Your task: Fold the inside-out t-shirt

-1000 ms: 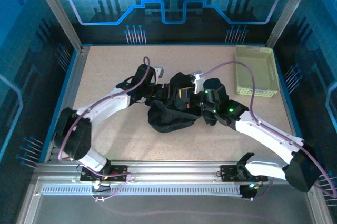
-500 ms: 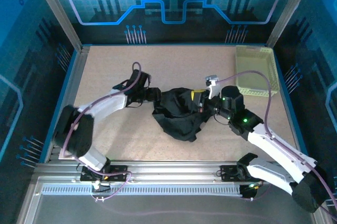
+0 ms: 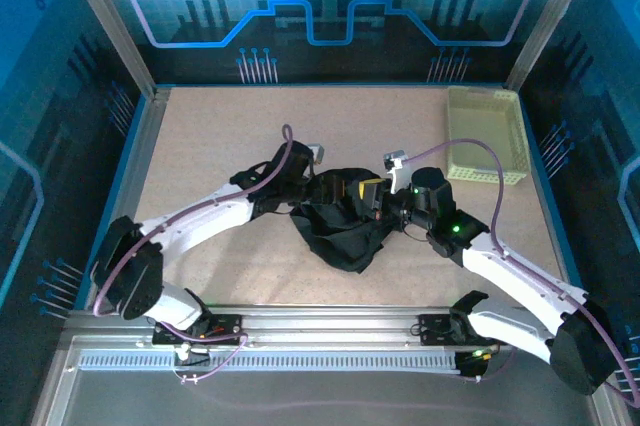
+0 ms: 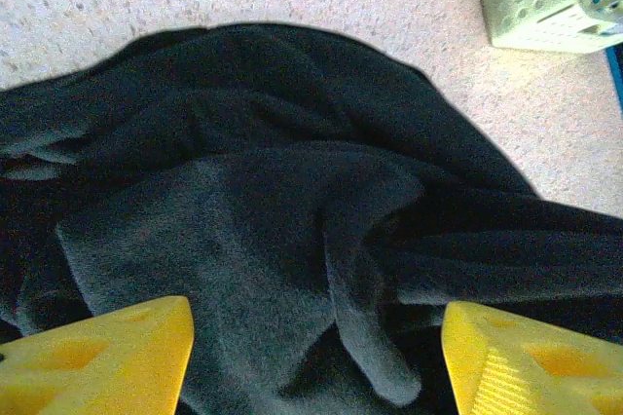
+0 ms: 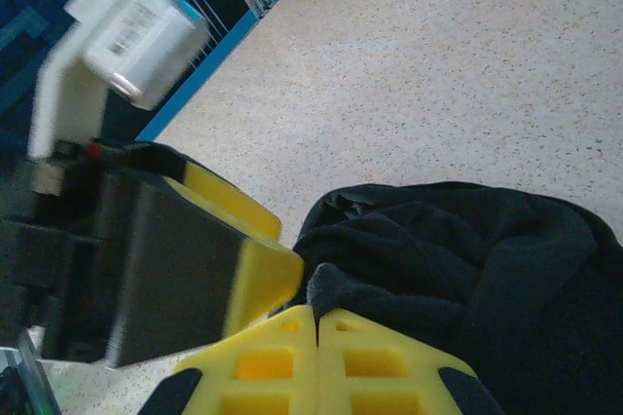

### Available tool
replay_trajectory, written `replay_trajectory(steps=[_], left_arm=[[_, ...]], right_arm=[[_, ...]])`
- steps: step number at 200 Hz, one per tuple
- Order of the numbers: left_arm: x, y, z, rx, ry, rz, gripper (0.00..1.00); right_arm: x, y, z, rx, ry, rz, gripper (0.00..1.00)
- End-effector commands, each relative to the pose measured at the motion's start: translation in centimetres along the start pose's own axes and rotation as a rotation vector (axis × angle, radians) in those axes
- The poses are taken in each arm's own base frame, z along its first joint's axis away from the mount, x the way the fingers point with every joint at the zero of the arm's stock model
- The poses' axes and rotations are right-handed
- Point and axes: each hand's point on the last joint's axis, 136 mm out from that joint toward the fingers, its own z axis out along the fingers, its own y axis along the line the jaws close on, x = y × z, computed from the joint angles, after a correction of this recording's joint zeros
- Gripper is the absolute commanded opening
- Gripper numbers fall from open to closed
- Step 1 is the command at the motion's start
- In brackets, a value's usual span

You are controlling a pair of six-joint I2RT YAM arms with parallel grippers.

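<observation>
Tabletop [image 3: 220,126] speckled beige, blue-lit walls [image 3: 330,6] around, black t-shirt [image 3: 340,231] crumpled centre

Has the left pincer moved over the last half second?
Yes. The left pincer has shifted right, toward the basket, and now sits at the black t-shirt.

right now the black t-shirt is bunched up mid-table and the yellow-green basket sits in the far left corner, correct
Not quite. The basket sits in the far right corner, not the left, as the top external view shows. The black t-shirt is indeed bunched up mid-table.
</observation>
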Motion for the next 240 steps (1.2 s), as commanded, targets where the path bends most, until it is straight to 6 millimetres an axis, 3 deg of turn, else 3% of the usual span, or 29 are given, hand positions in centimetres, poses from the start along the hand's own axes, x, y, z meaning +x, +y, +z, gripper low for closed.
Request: replay_trajectory(steps=[1,33,55,71,121,134,162,170,187,198,220,240], left_arm=[[0.0,-0.2,0.8,-0.030,0.021,-0.023,0.62],[0.0,1.9,1.1,-0.111,0.008,-0.025,0.36],[-0.2,3.9,0.2,-0.129,-0.014,-0.067,0.13],[-0.7,5.2,-1.3,-0.089,-0.066,-0.120,0.03],[-3.1,5.3,-9.5,0.043,-0.322,-0.052,0.02],[-2.8,6.4,-9.4,0.031,-0.304,-0.070,0.02],[-0.8,7.7,-6.6,0.018,-0.177,-0.104,0.00],[-0.2,8.0,-5.8,0.018,-0.151,-0.116,0.00],[0.9,8.3,-4.7,0.029,-0.111,-0.131,0.00],[1.4,8.3,-4.4,0.041,-0.100,-0.135,0.00],[2.2,8.1,-4.2,0.077,-0.088,-0.136,0.00],[2.5,7.8,-4.1,0.105,-0.095,-0.140,0.00]], right_arm=[[-1.7,1.3,-0.5,-0.040,-0.054,-0.019,0.00],[-1.9,0.6,-1.3,0.018,-0.068,-0.037,0.00],[-2.3,-1.5,-2.4,0.138,-0.082,-0.034,0.00],[-2.6,-3.2,-3.1,0.203,-0.082,-0.010,0.00],[-2.9,-6.3,-4.6,0.266,-0.100,0.087,0.00],[-2.2,-7.6,-4.2,0.296,-0.072,0.125,0.00],[0.5,-9.4,-1.9,0.322,0.038,0.186,0.00],[1.3,-10.2,-1.6,0.356,0.072,0.201,0.06],[2.4,-12.3,-2.0,0.489,0.137,0.226,0.33],[2.4,-12.6,-2.4,0.538,0.176,0.196,0.45],[0.6,-9.6,-2.6,0.564,0.202,0.018,0.66],[-0.4,-5.8,-2.3,0.548,0.221,-0.064,0.73]])
